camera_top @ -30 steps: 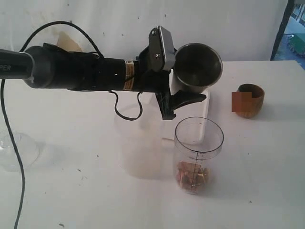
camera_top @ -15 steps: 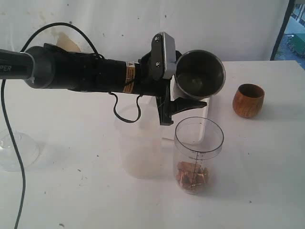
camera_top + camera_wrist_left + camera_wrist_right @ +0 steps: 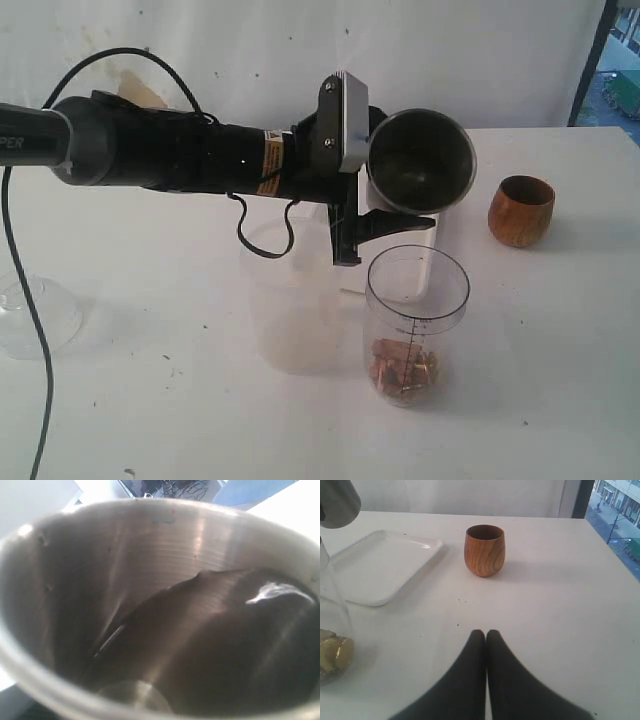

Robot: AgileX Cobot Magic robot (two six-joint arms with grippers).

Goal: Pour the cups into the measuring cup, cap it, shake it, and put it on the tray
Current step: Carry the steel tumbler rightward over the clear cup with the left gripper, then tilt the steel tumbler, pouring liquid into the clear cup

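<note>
Left gripper: the left gripper [image 3: 378,200] sits at the end of a long black arm [image 3: 160,155] that comes in from the left. Its fingers are squeezed on the tumbler, with one black finger [image 3: 398,217] under it.
Tumbler: the tumbler [image 3: 420,160] is up in the air, tipped on its side. Its open mouth faces the outside camera. It hangs above the measuring cup and does not touch it. The left wrist camera looks right into the tumbler [image 3: 160,605] and sees shiny, dark metal.
Measuring cup: the measuring cup [image 3: 417,325] stands upright on the table [image 3: 150,400], with black marks on its side. Small brown and gold bits [image 3: 405,368] lie at its bottom.
Frosted cup: the frosted cup [image 3: 290,305] stands upright just beside the measuring cup, under the arm.
Wooden cup: the wooden cup [image 3: 521,210] stands upright on the right, well apart from the measuring cup and near the tray.
Tray: the tray [image 3: 385,562] lies flat on the table behind the measuring cup. In the outside view the left gripper hides most of it.
Right gripper: the right gripper [image 3: 486,636] has its two black fingers pressed together with nothing between them. It points across the table at the wooden cup [image 3: 485,550].
Far left: a clear round thing [image 3: 30,315] sits on the table. I cannot tell what it is.
</note>
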